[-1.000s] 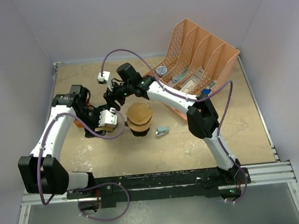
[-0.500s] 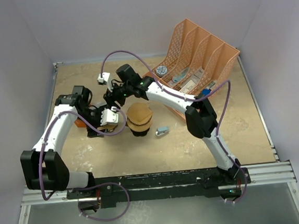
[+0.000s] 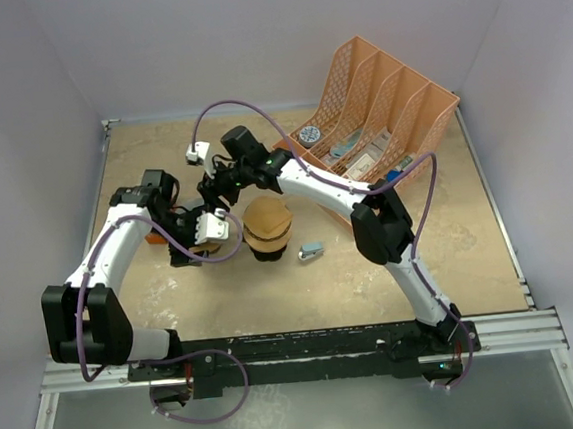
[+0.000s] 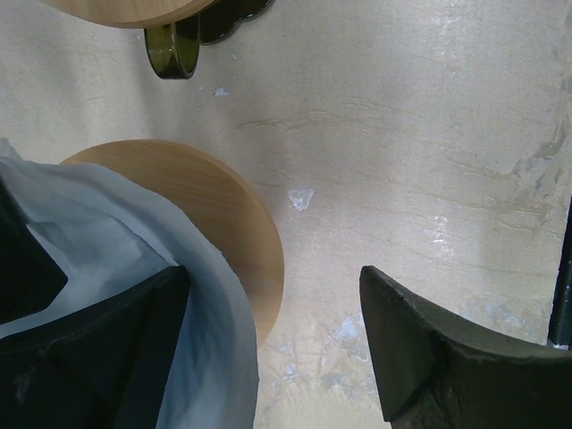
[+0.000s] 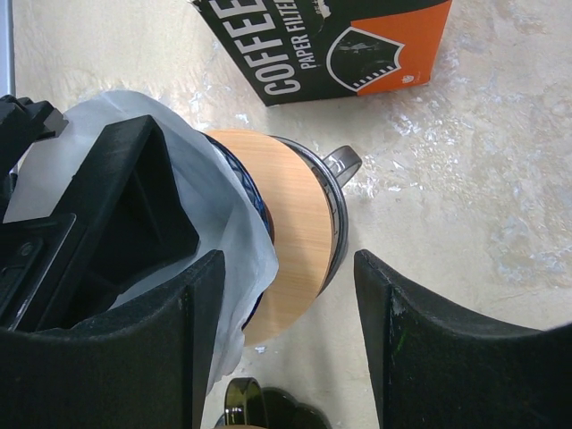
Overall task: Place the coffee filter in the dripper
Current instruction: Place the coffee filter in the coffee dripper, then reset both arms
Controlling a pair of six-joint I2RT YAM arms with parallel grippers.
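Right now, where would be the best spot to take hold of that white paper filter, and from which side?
Probably the white filter's loose top edge, above the dripper's wooden collar. Come from above with one finger inside the cone and one outside: the paper is thin and its mouth opens upward. The left end effector has one finger inside it.

The table [image 3: 441,261] has a sandy, light brown top with some pale, scuffed spots. A big orange file rack [image 3: 387,105] stands at the far right corner. A dripper [image 5: 299,232] with a wooden ring stands left of the middle. A second dripper [image 3: 268,228] stands just beside it. A black and orange filter box [image 5: 357,45] lies near the first one. A small grey-blue thing [image 3: 312,251] lies near the second dripper.
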